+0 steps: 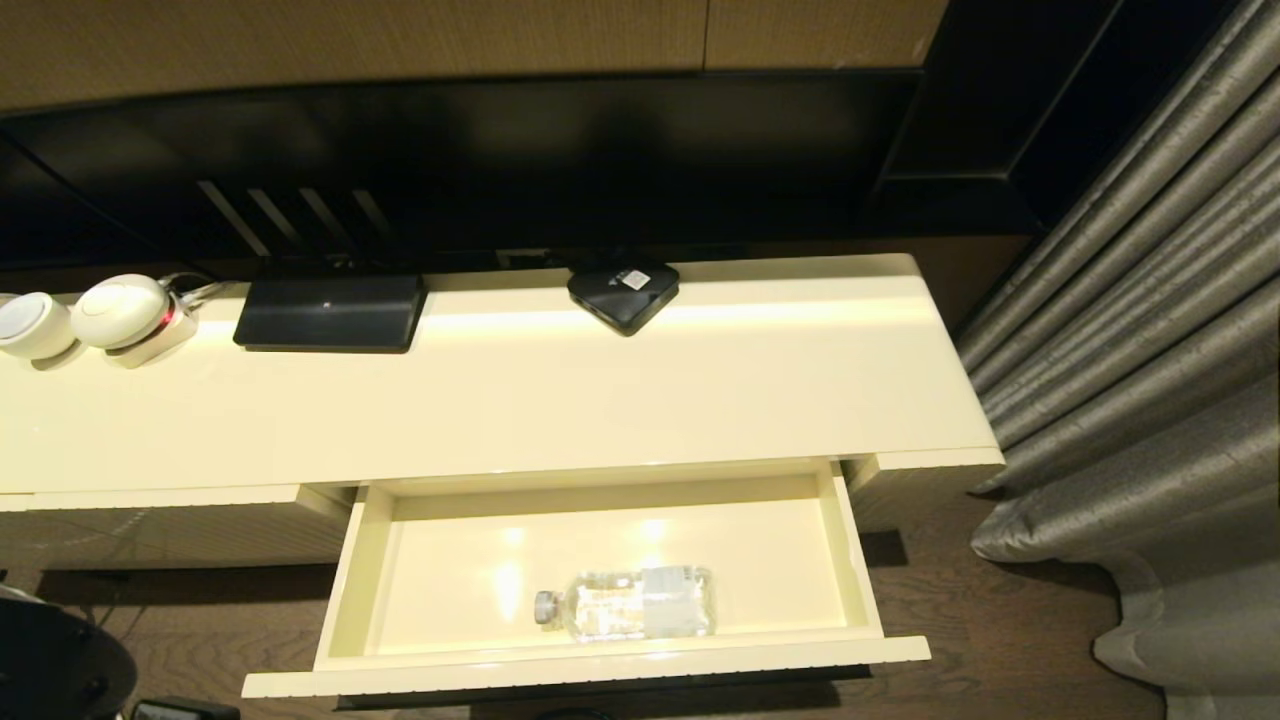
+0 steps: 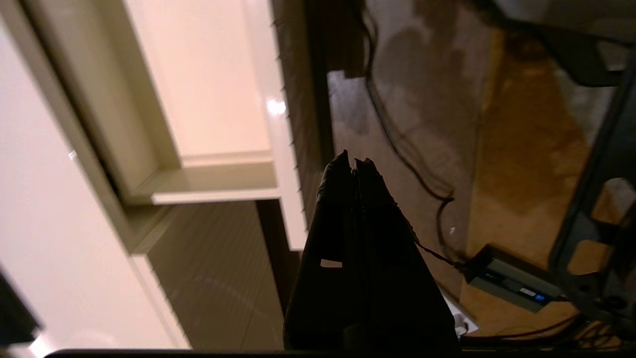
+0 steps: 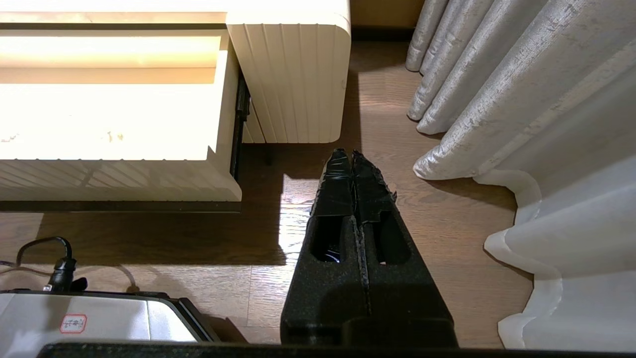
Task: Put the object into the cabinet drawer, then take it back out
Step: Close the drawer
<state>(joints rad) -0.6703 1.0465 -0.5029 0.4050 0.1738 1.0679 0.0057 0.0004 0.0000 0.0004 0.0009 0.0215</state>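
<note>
The object, a small clear water bottle (image 1: 630, 603) with a pale cap and whitish label, lies on its side near the front of the open cabinet drawer (image 1: 350, 575). Only part of my left arm shows in the head view, at the lower left edge. In the left wrist view my left gripper (image 2: 354, 161) is shut and empty, hanging over the floor just past the drawer's ribbed front (image 2: 293, 149) near its left end. My right gripper (image 3: 352, 155) is shut and empty, parked low above the wooden floor to the right of the cabinet (image 3: 293, 74).
On the cabinet top (image 1: 600, 400) sit a flat black device (image 1: 330, 312), a black square box (image 1: 623, 290) and white round gadgets (image 1: 120, 312). Grey curtains (image 1: 1150, 350) hang at the right. Cables (image 2: 397, 149) and a power adapter (image 2: 512, 286) lie on the floor.
</note>
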